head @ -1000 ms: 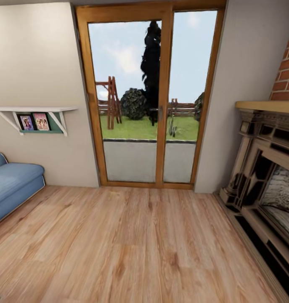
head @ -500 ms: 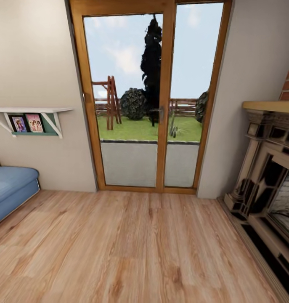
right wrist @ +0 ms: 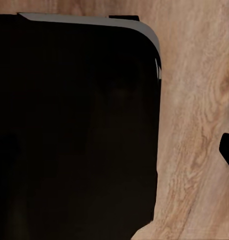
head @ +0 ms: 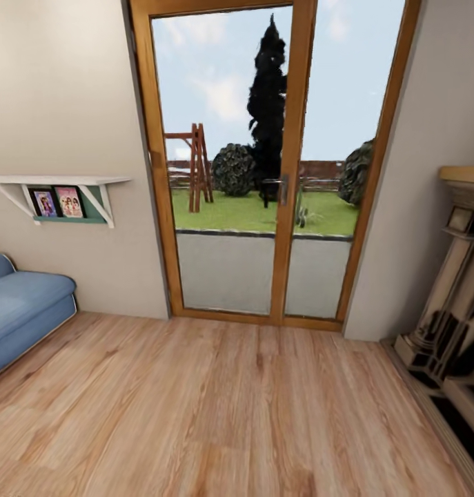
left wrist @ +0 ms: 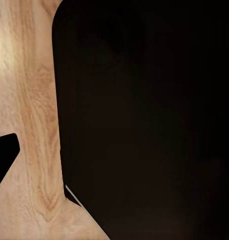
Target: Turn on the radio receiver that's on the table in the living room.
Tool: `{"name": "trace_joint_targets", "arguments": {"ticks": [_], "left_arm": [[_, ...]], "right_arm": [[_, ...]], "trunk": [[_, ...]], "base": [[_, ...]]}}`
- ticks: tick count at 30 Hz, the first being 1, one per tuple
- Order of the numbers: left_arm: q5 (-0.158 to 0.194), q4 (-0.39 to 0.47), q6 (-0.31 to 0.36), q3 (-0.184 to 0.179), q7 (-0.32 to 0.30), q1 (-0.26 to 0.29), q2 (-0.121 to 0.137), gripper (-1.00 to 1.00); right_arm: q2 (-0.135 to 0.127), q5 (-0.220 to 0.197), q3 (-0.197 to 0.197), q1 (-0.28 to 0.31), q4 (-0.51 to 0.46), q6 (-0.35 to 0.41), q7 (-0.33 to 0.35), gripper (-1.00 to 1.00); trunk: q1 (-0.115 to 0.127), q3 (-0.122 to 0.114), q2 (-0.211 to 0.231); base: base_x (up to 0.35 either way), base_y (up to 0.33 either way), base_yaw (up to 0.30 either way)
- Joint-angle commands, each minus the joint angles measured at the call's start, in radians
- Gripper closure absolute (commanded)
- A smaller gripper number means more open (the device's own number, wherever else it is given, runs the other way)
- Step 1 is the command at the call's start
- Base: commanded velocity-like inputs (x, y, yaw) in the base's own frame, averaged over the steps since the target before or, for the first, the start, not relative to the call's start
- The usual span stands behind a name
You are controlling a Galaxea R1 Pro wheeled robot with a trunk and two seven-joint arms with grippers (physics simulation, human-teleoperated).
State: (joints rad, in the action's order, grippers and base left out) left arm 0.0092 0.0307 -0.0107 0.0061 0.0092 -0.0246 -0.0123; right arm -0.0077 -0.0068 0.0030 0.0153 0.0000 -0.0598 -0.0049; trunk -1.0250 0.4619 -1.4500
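Wood, pale planks of it, runs across the floor (head: 216,414) ahead of me, right up to a tall glass door (head: 264,172) in an orange-brown frame. Through the panes there is grass, a dark pointed tree and a wooden frame in the garden. I'm on the move, and neither the radio nor the bench it sits on is anywhere in front of me, so I can't say which way it lies from either arm, how its long side runs, or which arm is closer. How it looks I can't report from here either.

On my left the rounded end of a blue sofa (head: 23,314) pokes in beside the wall, with a white shelf (head: 57,183) above it carrying two small framed pictures (head: 57,202). On my right stands the carved edge of a fireplace (head: 454,297) under a light wooden mantel. My guess is that the sofa marks the sitting area, so turning left looks the likelier way to find the bench.

Down at the left wrist, a big black rounded shape, probably my own body, blocks most of the sight, with plank floor alongside. The right wrist looks much the same. Whether either gripper is apart or together, I cannot tell.
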Motion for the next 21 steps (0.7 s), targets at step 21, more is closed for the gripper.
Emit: {"name": "trace_joint_targets", "arguments": {"ticks": [21], "left_arm": [[0.0, 0.0, 0.0, 0.0, 0.0, 0.0, 0.0, -1.0]], "right_arm": [[0.0, 0.001, 0.0, 0.0, 0.0, 0.0, 0.0, -1.0]], "trunk": [[0.0, 0.014, 0.0]], "base": [[0.323, 0.0, 0.268]]}}
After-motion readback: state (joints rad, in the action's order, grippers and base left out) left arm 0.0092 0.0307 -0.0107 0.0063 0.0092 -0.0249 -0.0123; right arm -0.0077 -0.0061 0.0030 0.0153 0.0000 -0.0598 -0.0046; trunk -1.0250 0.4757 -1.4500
